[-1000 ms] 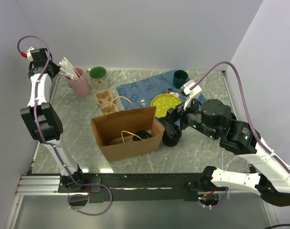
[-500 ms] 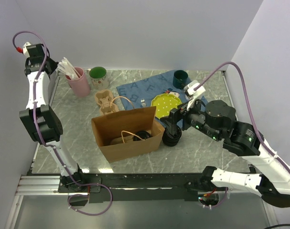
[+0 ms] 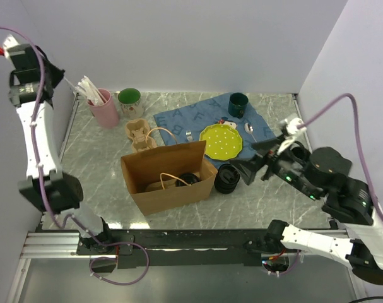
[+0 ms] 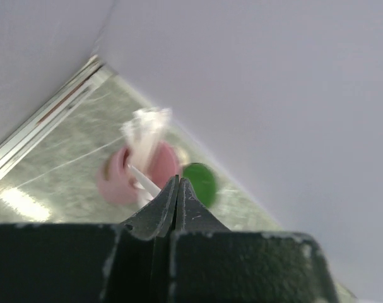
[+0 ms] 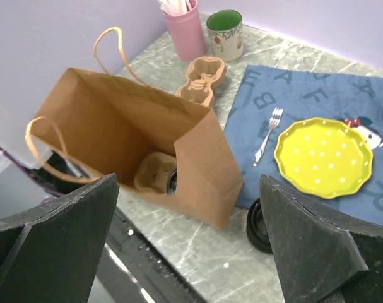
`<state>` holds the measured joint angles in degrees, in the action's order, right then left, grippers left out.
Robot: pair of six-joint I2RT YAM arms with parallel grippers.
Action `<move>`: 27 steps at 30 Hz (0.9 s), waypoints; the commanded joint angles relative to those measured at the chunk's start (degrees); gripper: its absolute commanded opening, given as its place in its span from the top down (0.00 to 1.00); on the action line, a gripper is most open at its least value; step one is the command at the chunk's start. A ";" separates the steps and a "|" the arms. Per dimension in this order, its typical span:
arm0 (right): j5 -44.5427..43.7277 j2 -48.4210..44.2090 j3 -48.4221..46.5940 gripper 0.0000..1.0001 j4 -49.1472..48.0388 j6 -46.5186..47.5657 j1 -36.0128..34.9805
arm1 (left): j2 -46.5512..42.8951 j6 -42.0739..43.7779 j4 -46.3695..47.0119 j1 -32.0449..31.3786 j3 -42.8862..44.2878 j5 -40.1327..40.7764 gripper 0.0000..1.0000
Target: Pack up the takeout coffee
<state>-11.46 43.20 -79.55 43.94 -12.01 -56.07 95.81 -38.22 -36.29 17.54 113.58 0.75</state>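
The brown paper bag [image 3: 169, 189] stands open at the near middle of the bench [image 3: 109, 183]. Inside it, the bagged black cup [image 3: 189, 179] sits beside a tan carrier [image 5: 152, 172]. The second black cup [image 3: 227, 178] stands on the marble just beside the bag, at its 3 o'clock. At that cup's 3 o'clock hangs the right pincer [image 5: 190, 186], spread wide and holding nothing. At the cup's 12 o'clock a yellow plate [image 3: 221, 140] lies on a blue cloth [image 3: 178, 120]. At the bag's 10 o'clock, far back, stands a pink cup [image 3: 105, 107]. High above it is the left pincer [image 4: 177, 189], fingers pressed together on a thin white straw.
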 commanded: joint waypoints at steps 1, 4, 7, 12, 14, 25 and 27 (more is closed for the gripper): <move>-0.05 -3.21 0.01 0.00 2.19 -4.50 0.26 | -10.45 -1.42 -3.08 0.21 6.91 -6.54 0.99; 0.56 -3.47 -2.62 0.00 5.71 -4.95 0.26 | -16.43 -3.60 -3.43 0.21 7.88 -14.80 0.99; 1.44 -4.61 -3.33 0.00 7.47 -4.43 0.26 | -23.37 -9.82 -0.11 0.21 4.48 -24.37 0.99; 2.41 -6.19 -5.00 0.00 11.76 -3.37 0.26 | -33.83 -19.95 6.76 0.21 -1.52 -36.50 0.99; 2.94 -6.29 -5.35 0.00 12.83 -2.67 0.26 | -34.37 -24.35 6.41 0.13 0.32 -39.24 0.99; 1.10 -6.99 -6.58 0.00 14.85 0.49 0.26 | -45.08 -38.84 6.84 0.13 -7.47 -54.45 0.99; 0.65 -7.08 -6.67 0.00 15.12 0.50 0.26 | -48.77 -39.83 8.25 0.13 -14.05 -56.65 0.99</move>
<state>-9.08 36.67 -84.38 58.76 -12.73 -56.03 52.80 -69.91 -31.44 17.54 109.12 -48.10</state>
